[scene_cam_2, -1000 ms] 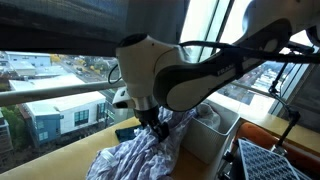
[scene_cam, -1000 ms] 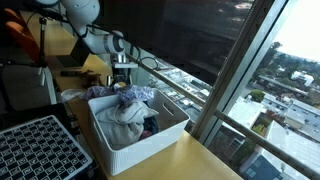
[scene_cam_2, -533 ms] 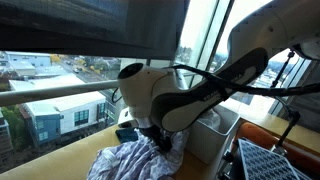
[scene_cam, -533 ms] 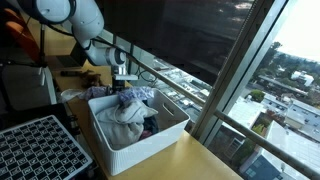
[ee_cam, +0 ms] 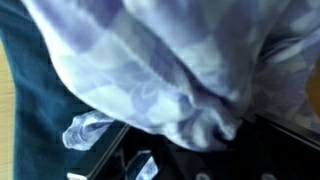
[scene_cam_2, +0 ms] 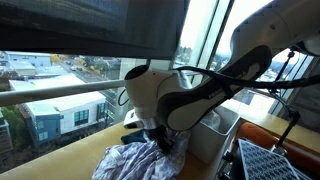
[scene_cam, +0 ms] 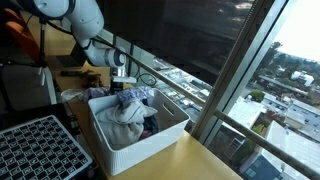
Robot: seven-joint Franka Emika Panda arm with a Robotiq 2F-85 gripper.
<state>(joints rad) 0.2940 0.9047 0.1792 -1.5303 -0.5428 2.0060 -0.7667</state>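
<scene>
A crumpled purple-and-white checked cloth (scene_cam: 137, 96) (scene_cam_2: 138, 160) hangs over the far edge of a white bin (scene_cam: 142, 150). My gripper (scene_cam: 123, 87) (scene_cam_2: 160, 146) is pressed down into this cloth, and the folds hide its fingertips. In the wrist view the checked cloth (ee_cam: 160, 70) fills nearly the whole picture right against the jaws, with dark blue fabric (ee_cam: 25, 70) behind it. Only dark parts of the gripper show along the bottom edge. Whether the jaws have the cloth pinched does not show.
The white bin (scene_cam_2: 216, 132) holds more bunched clothes (scene_cam: 125, 118). A black grid tray (scene_cam: 40, 146) (scene_cam_2: 276, 160) lies beside it on a dark case next to the wooden tabletop (scene_cam: 195, 160). A metal railing (scene_cam: 175, 85) and large windows run close behind.
The arm has come down a little, sinking the gripper deeper into the checked cloth. The cloth has bunched up slightly around it.
</scene>
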